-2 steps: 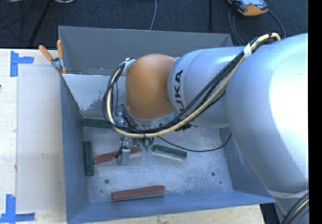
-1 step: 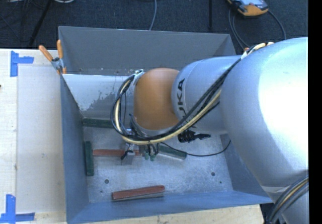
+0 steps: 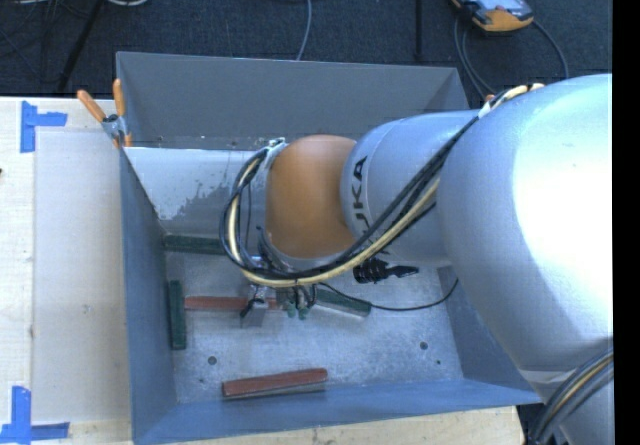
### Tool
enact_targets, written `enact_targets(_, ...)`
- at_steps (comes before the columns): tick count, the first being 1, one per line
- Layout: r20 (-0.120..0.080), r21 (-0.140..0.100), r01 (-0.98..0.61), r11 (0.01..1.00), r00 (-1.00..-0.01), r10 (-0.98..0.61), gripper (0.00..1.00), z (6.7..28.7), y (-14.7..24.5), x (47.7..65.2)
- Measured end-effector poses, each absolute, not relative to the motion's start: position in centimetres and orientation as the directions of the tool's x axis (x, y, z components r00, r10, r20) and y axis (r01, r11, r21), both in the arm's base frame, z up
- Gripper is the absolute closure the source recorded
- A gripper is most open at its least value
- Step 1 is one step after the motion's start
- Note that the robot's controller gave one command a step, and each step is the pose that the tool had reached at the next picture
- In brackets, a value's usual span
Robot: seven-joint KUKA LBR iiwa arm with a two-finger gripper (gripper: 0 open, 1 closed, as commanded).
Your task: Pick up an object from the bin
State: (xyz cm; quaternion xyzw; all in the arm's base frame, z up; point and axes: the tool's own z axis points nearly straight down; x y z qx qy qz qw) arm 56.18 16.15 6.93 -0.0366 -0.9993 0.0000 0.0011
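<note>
Camera view puts my gripper [image 3: 268, 309] low near the centre of the bin [image 3: 200, 193], at the end of a red-brown bar [image 3: 212, 303] lying toward 9 o'clock. I cannot tell if it's apart or together. I judge this the grasp step; next comes a firm close, then a lift.

Short red-brown stick [image 3: 210, 303]: flat on floor of bin [image 3: 400, 343], left of centre, long axis left-right. Right end runs under my gripper [image 3: 268, 307], that end hidden from me.
Green stick [image 3: 342, 306]: flat, right of my gripper, slightly slanted, its left end hidden too.
Long red-brown stick [image 3: 275, 384]: flat near front wall, well apart.
Upright-lying dark green stick [image 3: 177, 314]: front-to-back at left, just beside short stick's left end.
Back dark green stick [image 3: 192, 245]: along foot of rear slope.
</note>
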Motion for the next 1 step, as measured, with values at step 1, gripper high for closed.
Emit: enact_targets(1, -0.006, -0.001, -0.108, 0.994, -0.994, -0.108, 1.00, 23.66, 7.98, 57.45)
